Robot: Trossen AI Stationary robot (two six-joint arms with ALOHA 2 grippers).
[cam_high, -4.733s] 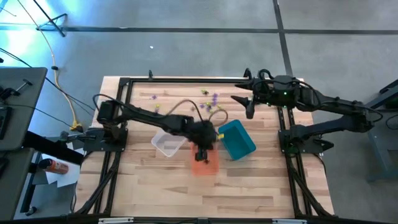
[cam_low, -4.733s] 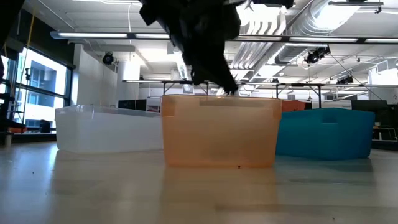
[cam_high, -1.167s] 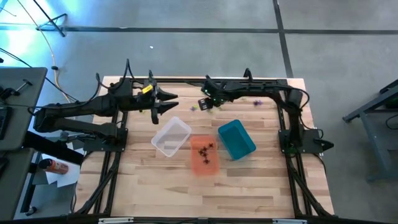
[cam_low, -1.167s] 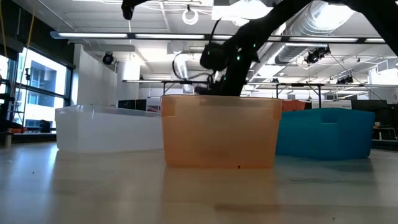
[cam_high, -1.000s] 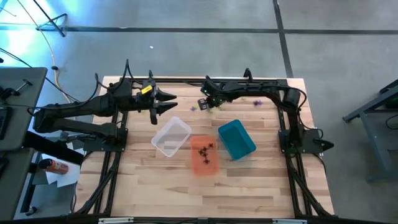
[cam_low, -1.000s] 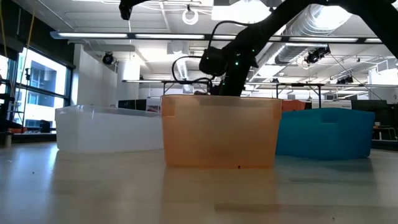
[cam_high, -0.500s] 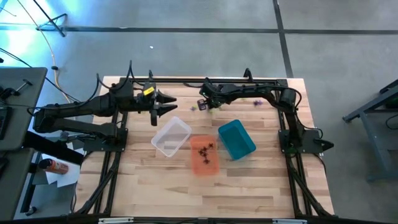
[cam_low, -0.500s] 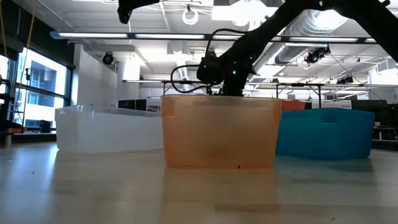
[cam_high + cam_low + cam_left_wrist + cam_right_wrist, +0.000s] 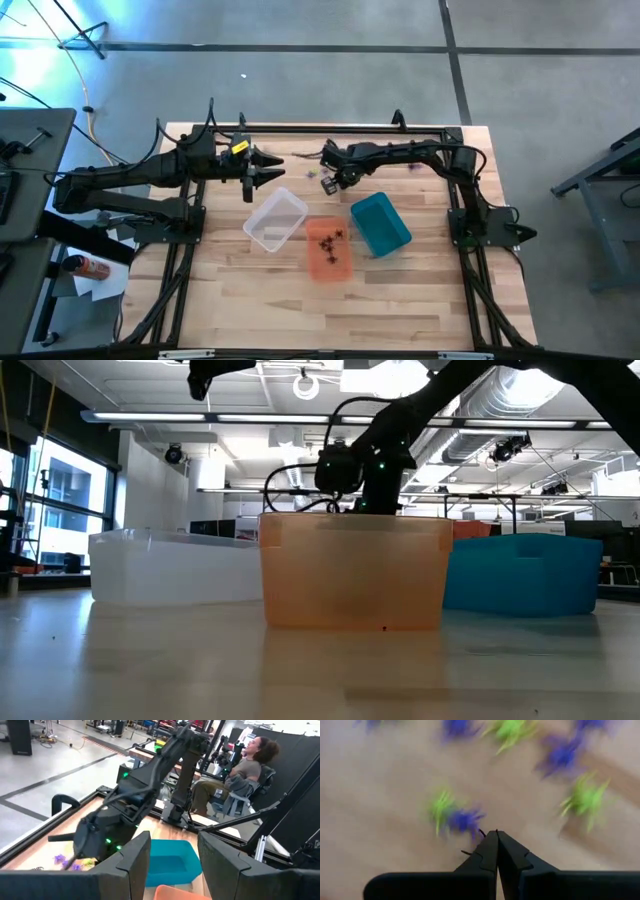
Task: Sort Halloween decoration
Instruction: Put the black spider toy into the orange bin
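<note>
- Right tool sits low over the far-middle of the wooden surface, just beyond the teal bin; my right wrist view shows its two dark fingers pressed together at the tips, closed.
- From that wrist view I cannot tell whether anything is pinched; thin dark slivers show beside the tips, and a purple trinket lies just beyond them, touching a green trinket.
- More of the Halloween decoration lies scattered on the bare wood past the fingertips, in green and purple, blurred.
- From above I see that loose cluster as small specks near the right tool, with a few purple ones farther right under the arm.
- Several black trinkets lie inside the orange bin, which stands in the middle between the clear bin and the teal one.
- My left tool hovers at the far-left of the surface, just beyond the clear bin, pointing toward the right arm; its fingers stand apart with nothing between them.
- Through the left wrist view I see the teal bin ahead, the right arm reaching down, and a person seated in a chair beyond the surface.
</note>
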